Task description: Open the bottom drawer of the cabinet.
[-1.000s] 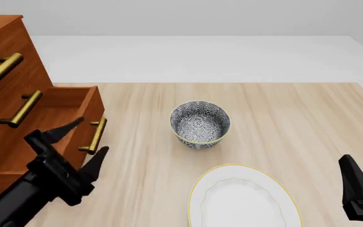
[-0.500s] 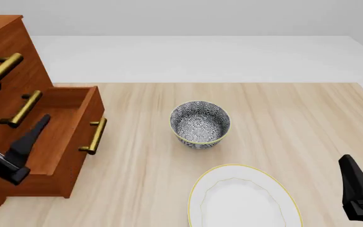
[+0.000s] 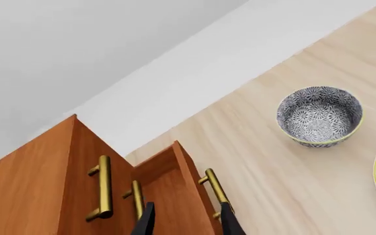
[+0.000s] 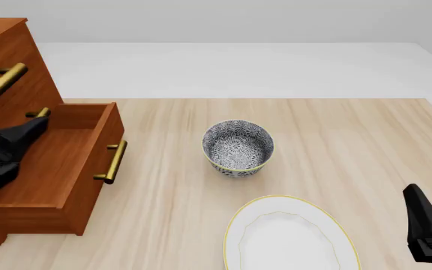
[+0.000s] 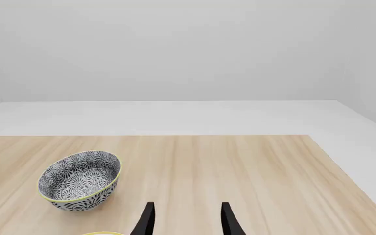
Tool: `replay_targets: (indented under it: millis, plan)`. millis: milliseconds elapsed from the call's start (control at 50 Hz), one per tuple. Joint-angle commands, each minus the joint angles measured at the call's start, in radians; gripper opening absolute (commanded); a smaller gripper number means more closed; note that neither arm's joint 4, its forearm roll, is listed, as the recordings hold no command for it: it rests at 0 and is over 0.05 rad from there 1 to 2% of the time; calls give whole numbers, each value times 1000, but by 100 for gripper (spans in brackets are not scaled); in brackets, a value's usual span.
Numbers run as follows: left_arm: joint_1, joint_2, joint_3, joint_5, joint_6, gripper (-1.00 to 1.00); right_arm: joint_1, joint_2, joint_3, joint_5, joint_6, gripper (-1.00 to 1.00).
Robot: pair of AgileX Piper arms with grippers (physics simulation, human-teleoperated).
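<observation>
bottom drawer (image 4: pixel 58 169) stands pulled out from cabinet (image 4: pixel 9 62) at surface's left. left end effector (image 3: pixel 184 225) narrowly parted, empty, above drawer. right end effector (image 5: pixel 184 220) parted, idle. lift clear, avoid handle (image 4: pixel 113 162).

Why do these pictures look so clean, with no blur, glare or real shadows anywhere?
They are simulator renders. Front view: flat, even light, with the bowl and plate casting hardly any shadow on the table. Left wrist view: the cabinet and its brass handles are crisp, with only soft sheen. Right wrist view: everything is sharp, near and far.
</observation>
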Motion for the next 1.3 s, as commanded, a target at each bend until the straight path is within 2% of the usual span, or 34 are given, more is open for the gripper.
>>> replay_targets:
  millis: [20, 100, 160, 220, 260, 300, 520, 680, 1180, 1300]
  plan:
    - [29, 119, -70, 90, -97, 100, 0, 0, 0, 0, 0, 100]
    - [36, 154, -66, 84, -111, 100, 0, 0, 0, 0, 0, 100]
    - [34, 158, -48, 64, -95, 100, 0, 0, 0, 0, 0, 100]
    - [20, 196, -54, 64, -131, 100, 0, 0, 0, 0, 0, 100]
    - [53, 201, -46, 54, -125, 100, 0, 0, 0, 0, 0, 100]
    - [36, 226, -43, 41, -131, 100, 0, 0, 0, 0, 0, 100]
    - [63, 317, -40, 10, -182, 100, 0, 0, 0, 0, 0, 100]
    - [46, 395, -23, -17, -252, 100, 0, 0, 0, 0, 0, 100]
    - [126, 450, 47, -98, -278, 100, 0, 0, 0, 0, 0, 100]
    - [123, 472, 58, -114, -297, 100, 0, 0, 0, 0, 0, 100]
